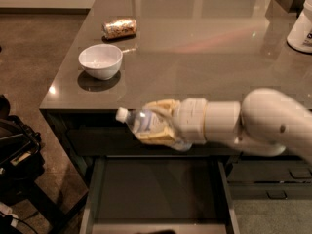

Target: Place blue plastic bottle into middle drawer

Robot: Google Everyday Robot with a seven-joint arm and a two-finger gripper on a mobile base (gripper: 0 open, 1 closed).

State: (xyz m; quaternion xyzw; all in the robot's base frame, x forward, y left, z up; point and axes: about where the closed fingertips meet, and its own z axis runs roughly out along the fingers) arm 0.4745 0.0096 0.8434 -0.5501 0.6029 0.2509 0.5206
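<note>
Grey tabletop (195,43) behind, the tan gripper (155,123) clasps the clear blue plastic bottle (137,120) mid-frame above the open dark middle drawer (156,191). Next, probably: lower, then release.

The glossy grey bench (204,57) carries a round white bowl (100,61) and a crinkled gold can (119,28), both beyond and left of the pincer (155,123). The pincer is just off the bench's front edge, clasping the blue plastic bottle (135,119). A white tub (302,26) stands far right.
</note>
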